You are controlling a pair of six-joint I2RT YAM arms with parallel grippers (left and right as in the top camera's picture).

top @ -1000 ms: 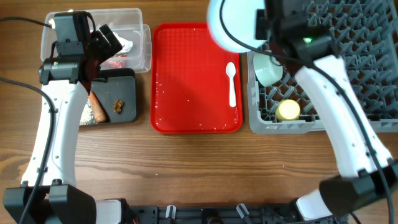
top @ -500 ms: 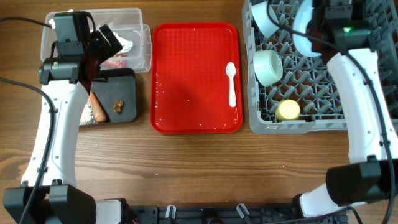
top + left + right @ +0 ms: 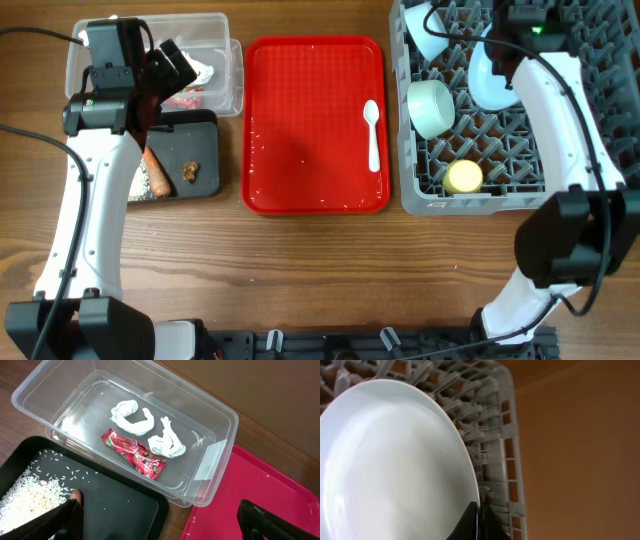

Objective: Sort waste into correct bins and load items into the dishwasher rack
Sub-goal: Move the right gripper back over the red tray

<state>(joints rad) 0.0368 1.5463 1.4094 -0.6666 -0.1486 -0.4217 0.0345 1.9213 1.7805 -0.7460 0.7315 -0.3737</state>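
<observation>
- The wooden table, brown with a plain grain, shows bare planks along its front edge; nothing of the room beyond it can be seen.
- The yellow cup sits in the front row of the grey dishwasher rack.
- The black tray lies at the left and holds white rice, an orange carrot stick and a brown lump.
- The red tray lies between the bins and the rack, with the white spoon lying on it near its right edge.
- One pale bowl rests on its side among the rack's pegs.
- The pale blue plate stands on edge in the rack; the right gripper has its fingers pressed together on the plate's rim.
- The left gripper hangs over the bins with its fingers spread wide, holding nothing.
- The clear tub, just behind the black tray, holds two twists of crumpled white paper and a red wrapper; the wrapper's print is too small to read.
- A second bowl is in the rack's far left corner.
</observation>
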